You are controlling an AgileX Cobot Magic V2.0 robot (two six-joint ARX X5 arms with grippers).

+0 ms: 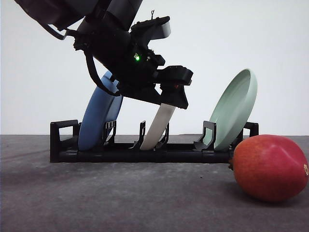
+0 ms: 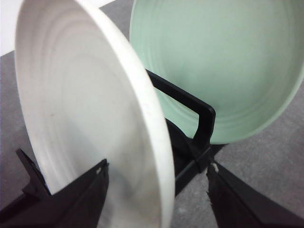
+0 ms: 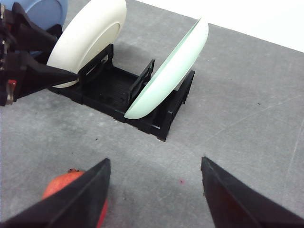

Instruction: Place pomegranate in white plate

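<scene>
The left tool (image 1: 166,99) hangs over the black rack (image 1: 145,153), its jaws spread apart and astride the rim of the white plate (image 2: 85,118), which stands on edge in the middle slot, leaning, with the blue plate (image 1: 99,118) in the slot on one side and the pale green plate (image 1: 234,108) on the other. In the left wrist view one finger shows in front of the plate's face and the other beyond its rim, neither clearly pressing on it. The right tool (image 3: 154,190) is released too, holding nothing, poised above the grey worktop (image 1: 120,198) with the pomegranate (image 1: 270,166) lying just beside one finger. The fruit rests on its side on the worktop, near the rack's green-plate end but apart from it; its long axis runs roughly level across the front view, the dark crown nub pointing toward the rack. Likely trouble: a pinch on a thin, smooth rim (a poor purchase) could let the plate slip or swing, and lifting it off line might catch the rack's posts or knock the green plate. The round fruit could also roll if nudged off-centre.
</scene>
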